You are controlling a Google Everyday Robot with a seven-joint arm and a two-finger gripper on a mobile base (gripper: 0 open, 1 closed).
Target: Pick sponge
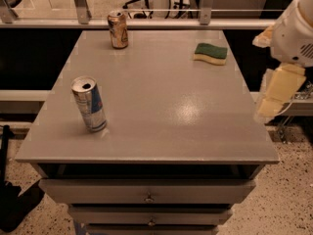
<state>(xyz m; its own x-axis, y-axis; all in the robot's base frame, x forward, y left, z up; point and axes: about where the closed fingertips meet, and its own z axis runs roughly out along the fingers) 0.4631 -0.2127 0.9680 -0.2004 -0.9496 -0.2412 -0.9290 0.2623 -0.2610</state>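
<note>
You have the grey bench filling most of the view, with drawers below its front edge. The robot's white arm enters from the upper right corner and bends downward outside the right edge of the bench. At its end the gripper hangs with one pale yellow pad pointing down and a little toward the bench. It is beside the right edge, not above the surface, and it touches nothing. Whether it is open or closed, you cannot tell from this view.

From the gripper, the silver and blue can is far to the left, across the whole bench, and a little nearer to the front. It stands upright with the opened top visible. The tan can stands upright at the far edge, also well to the left of the gripper and farther back.

The sponge is the closest thing to the gripper: to its left and farther back, near the far right corner of the bench, apart from both cans. It lies flat with the dark green side up and the yellow foam showing along the near side. Its long axis runs left to right, almost parallel with the far edge, and the right end points toward the arm.
</note>
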